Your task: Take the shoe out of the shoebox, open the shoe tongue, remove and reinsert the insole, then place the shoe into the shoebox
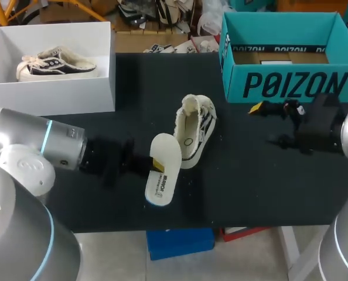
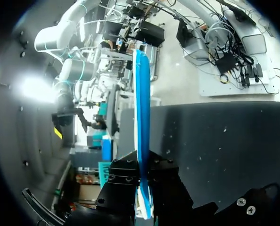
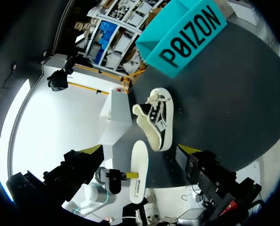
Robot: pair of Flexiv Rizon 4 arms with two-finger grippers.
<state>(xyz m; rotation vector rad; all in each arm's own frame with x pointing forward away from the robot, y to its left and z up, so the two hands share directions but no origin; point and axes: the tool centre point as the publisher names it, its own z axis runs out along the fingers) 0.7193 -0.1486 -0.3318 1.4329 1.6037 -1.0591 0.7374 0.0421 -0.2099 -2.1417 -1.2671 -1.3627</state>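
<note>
black table [image 1: 250,187]: left gripper [image 1: 154,164] pinches insole [image 1: 164,175] beside shoe [image 1: 195,126].

Count, table [image 1: 250,187] top.
Shoes: 2. Loose shoe [image 1: 194,130] on dark surface; boxed shoe [image 1: 55,63] inside white box [image 1: 57,96].
Boxes: 2. White box, teal box [image 1: 291,85]; both open-topped.
Insoles outside shoe: 1. Insole [image 1: 163,170], white, blue underside.
Arms: 2, one per side.
Grippers: 2. Left gripper [image 1: 155,164], right gripper [image 1: 262,124]; two yellow-tipped fingers each.
Tables: 1.
</note>
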